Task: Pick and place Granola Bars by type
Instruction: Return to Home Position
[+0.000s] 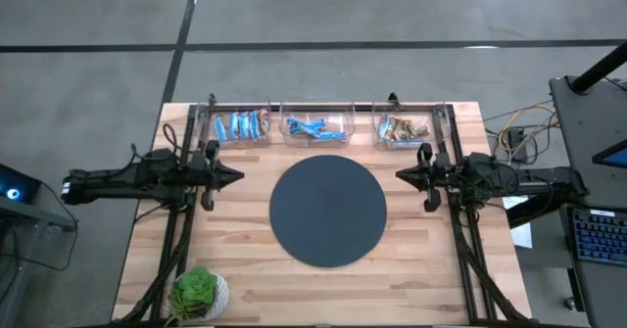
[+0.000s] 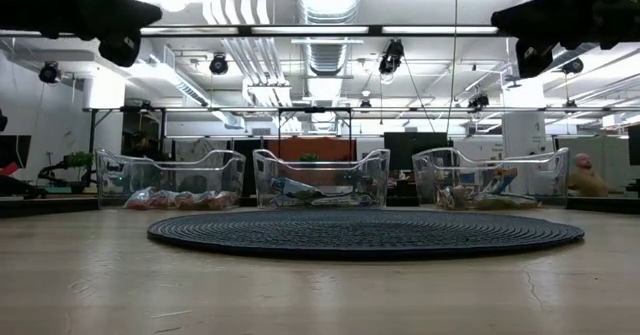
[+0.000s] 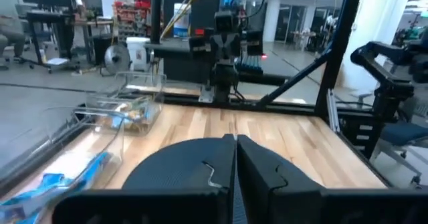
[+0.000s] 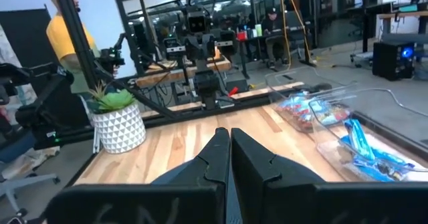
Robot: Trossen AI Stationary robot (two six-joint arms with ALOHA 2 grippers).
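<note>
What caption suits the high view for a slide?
Left arm and right arm wait beside the round mat, jaws shut; granola bars sorted into three clear bins.

No legible text, label or number on anything in view

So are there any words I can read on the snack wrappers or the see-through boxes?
No text can be read in any view.
Granola bars in the clear bins: wrapper print too small and blurred.
Dark round mat: no writing.
White plant pot: a pattern only, no words.
Left gripper and right gripper, parked shut over the table's sides: no label shows.
</note>
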